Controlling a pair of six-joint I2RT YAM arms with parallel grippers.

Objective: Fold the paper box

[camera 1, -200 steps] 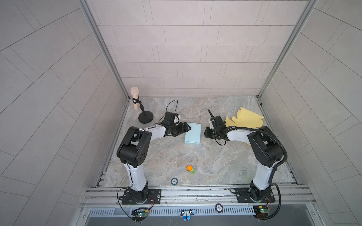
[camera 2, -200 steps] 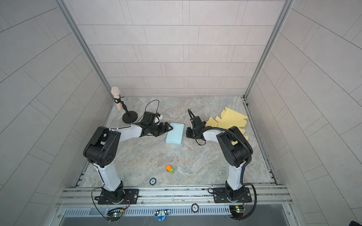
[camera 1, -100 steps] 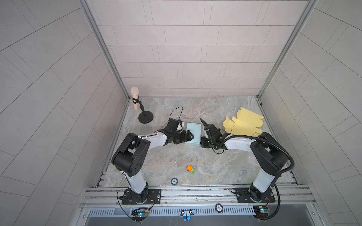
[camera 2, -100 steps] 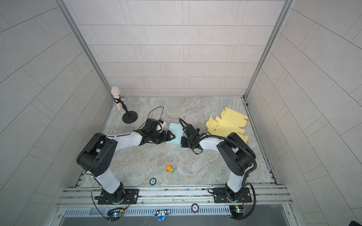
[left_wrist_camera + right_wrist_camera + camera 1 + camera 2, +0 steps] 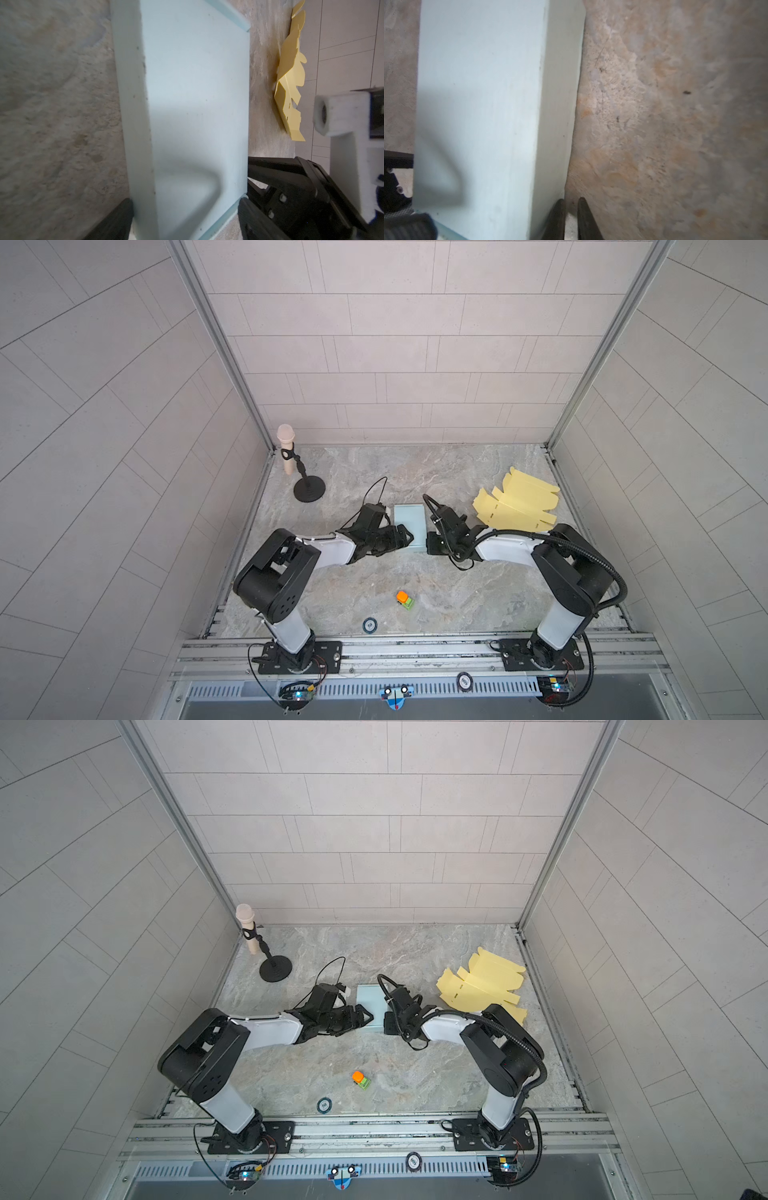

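Left pincer (image 5: pixel 405 538) flanks box (image 5: pixel 409 517) near edge, perhaps touching.

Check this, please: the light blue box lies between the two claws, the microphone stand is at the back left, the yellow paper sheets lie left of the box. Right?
One thing is wrong: the yellow paper sheets lie right of the light blue box, not left; both top views show it. The rest holds.
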